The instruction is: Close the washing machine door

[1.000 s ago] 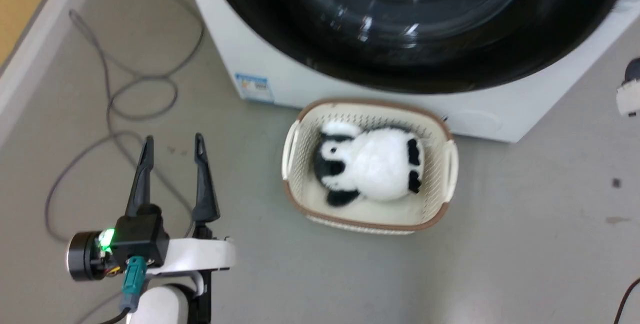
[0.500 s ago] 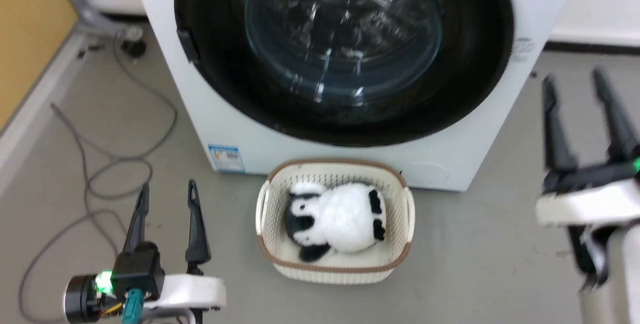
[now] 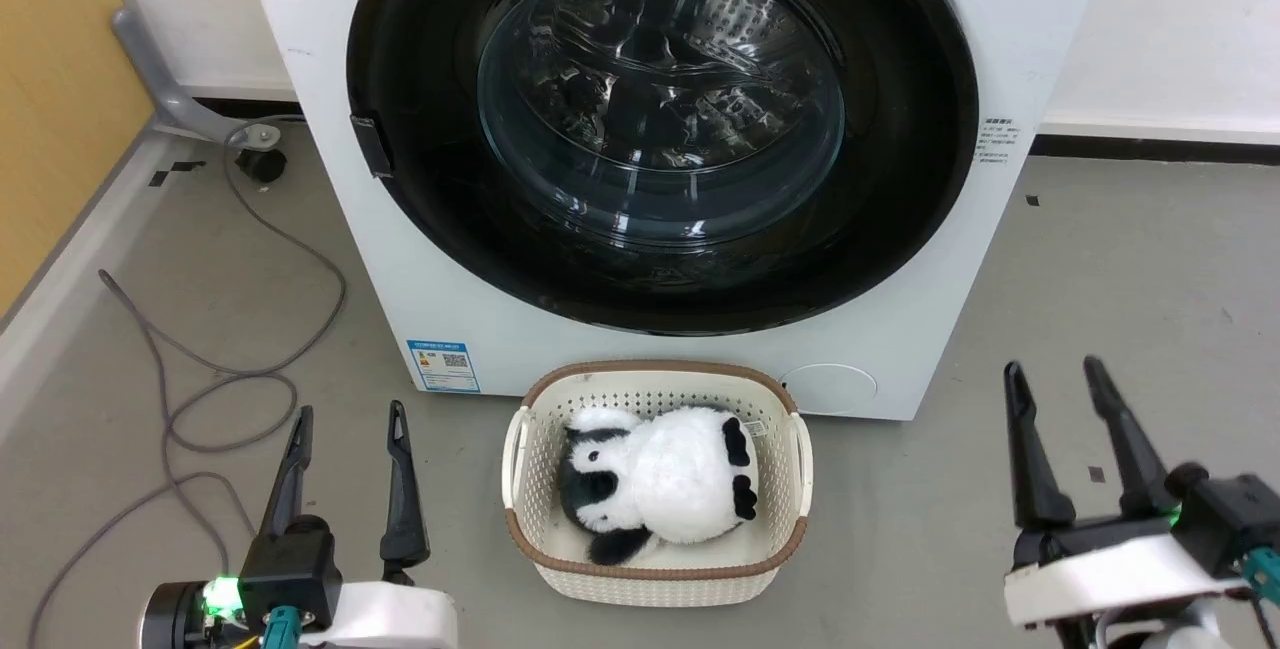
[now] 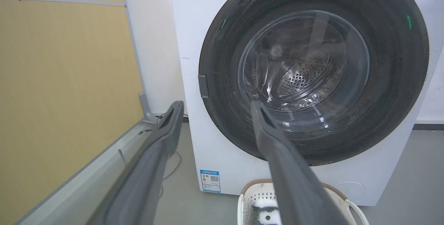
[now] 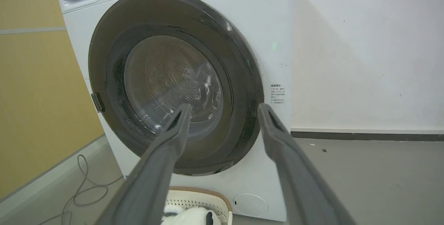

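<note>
White washing machine (image 3: 640, 349), glossy black washing machine door (image 3: 420, 189), black-and-white panda toy (image 3: 660, 479)

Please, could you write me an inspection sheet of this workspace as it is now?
Surface: grey floor, a few small dark marks.
Job's things: washing machine door looks shut, flush with the white washing machine.
Clutter: cream basket holding a panda toy, on the floor before the machine.
Grippers: left gripper and right gripper both open, holding nothing, apart from the door.
Cables: grey cable looped on the floor, left of the machine.
Surroundings: white wall behind, wood-coloured panel at left.
</note>
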Controlling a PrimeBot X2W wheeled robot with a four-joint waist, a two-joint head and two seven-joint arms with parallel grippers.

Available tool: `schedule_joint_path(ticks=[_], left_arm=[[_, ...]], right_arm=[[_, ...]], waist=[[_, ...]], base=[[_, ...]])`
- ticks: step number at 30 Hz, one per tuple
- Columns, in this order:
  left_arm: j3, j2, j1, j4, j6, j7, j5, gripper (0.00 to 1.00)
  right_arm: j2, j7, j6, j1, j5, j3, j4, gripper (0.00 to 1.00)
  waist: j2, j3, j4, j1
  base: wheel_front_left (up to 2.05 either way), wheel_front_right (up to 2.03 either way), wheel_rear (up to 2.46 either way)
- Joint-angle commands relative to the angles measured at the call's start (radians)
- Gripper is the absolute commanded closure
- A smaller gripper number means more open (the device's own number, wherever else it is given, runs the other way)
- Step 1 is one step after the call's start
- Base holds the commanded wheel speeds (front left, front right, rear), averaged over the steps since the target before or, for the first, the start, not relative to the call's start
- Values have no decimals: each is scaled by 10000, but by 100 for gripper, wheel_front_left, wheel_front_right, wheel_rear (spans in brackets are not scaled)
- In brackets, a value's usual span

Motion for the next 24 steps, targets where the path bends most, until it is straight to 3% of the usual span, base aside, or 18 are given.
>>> schedule_joint_path(ticks=[1,3,4,24], left_arm=[[-3,41,146,28,-18,-44,23,0],[3,37,157,43,-25,-44,3,0],[-7,-4,34,31,-13,3,-9,100],[64,-29,-5,21,-232,380,20,100]], right_arm=[[61,-44,-7,206,219,67,-114,0],[62,-44,-7,326,339,117,-222,0],[15,3,0,249,341,110,-183,100],[21,372,-1,298,61,151,-269,100]], waist=[[0,1,-13,1],[0,-6,-21,1],[0,-8,-21,1],[0,-4,9,1]], base=[[0,0,0],[0,0,0],[0,0,0],[0,0,0]])
